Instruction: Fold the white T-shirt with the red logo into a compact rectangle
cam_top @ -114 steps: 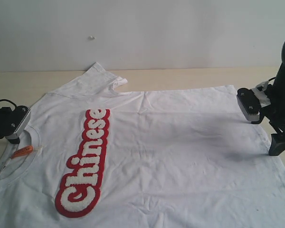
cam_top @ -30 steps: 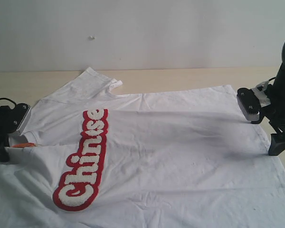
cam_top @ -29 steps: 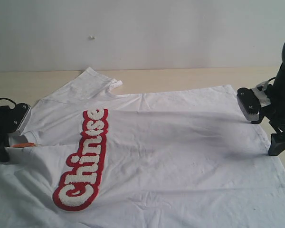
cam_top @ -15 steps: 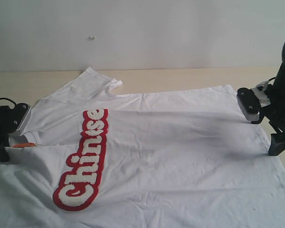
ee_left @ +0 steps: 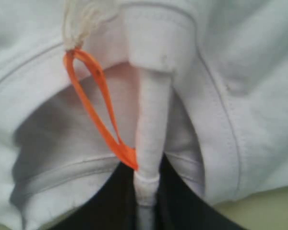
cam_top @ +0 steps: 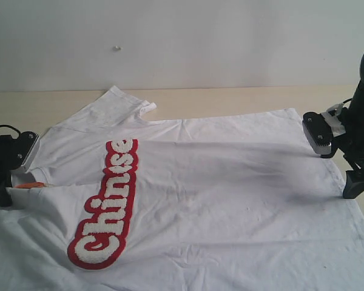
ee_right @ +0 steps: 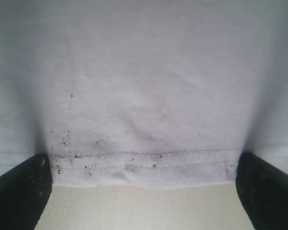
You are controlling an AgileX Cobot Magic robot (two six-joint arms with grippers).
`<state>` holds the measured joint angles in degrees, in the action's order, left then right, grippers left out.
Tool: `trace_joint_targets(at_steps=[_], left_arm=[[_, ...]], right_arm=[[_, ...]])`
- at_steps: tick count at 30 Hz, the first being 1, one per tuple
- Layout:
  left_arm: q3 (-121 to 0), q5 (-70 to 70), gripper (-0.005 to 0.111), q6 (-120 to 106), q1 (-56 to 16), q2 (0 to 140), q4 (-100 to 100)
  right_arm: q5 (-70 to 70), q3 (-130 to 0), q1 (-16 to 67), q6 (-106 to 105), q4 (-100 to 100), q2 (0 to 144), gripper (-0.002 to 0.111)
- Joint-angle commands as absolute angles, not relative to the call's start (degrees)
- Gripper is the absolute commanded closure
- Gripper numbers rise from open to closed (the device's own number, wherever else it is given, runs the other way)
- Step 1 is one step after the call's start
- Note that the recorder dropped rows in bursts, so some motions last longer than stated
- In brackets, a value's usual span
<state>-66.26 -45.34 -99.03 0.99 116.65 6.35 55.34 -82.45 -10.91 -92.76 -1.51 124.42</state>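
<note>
The left hand (cam_top: 6, 162) is clenched on the collar (ee_left: 152, 110) of the white T-shirt (cam_top: 230, 182), with the orange tag (ee_left: 93, 105) looped just beside its fingers. A few seconds ago the neck opening lay flat beside this hand. Now a fold of cloth covers it, and the red logo (cam_top: 108, 205) sits slightly shifted. Nothing has moved in the last second. The right hand (cam_top: 338, 159) stays released, its fingers spread wide at the shirt's hem (ee_right: 144, 167) on the surface (cam_top: 242, 97).

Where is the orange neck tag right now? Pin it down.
In the exterior view the orange neck tag shows at the far left, at the white T-shirt's collar, just beside the left gripper and left of the red logo.
</note>
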Motion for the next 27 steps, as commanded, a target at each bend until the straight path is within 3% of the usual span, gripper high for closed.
trace_joint_targets(at_steps=[1,15,18,21,24,26,27], left_arm=[[-64.6,-43.8,0.106,-98.5,1.1,119.7,5.4],[-64.6,-43.8,0.106,-98.5,1.1,119.7,5.4],[-64.6,-43.8,0.106,-98.6,1.1,119.7,5.4],[-64.6,-43.2,0.106,-98.6,1.1,119.7,5.4],[-64.6,-43.1,0.106,-98.6,1.1,119.7,5.4],[-64.6,-43.1,0.106,-98.6,1.1,119.7,5.4],[-64.6,-43.1,0.106,-98.6,1.1,119.7,5.4]], right_arm=[[55.3,-82.0,-11.0,-92.8,-1.5,125.8,0.003],[53.0,-82.0,-11.0,-92.8,-1.5,125.9,0.003],[52.3,-82.0,-11.0,-92.8,-1.4,125.9,0.008],[52.2,-82.0,-11.0,-92.8,-1.3,125.9,0.029],[53.6,-82.0,-11.0,-89.7,-1.3,125.9,0.067],[55.0,-82.0,-11.0,-86.4,-1.0,125.9,0.104],[55.5,-82.0,-11.0,-84.8,-0.9,125.9,0.107]])
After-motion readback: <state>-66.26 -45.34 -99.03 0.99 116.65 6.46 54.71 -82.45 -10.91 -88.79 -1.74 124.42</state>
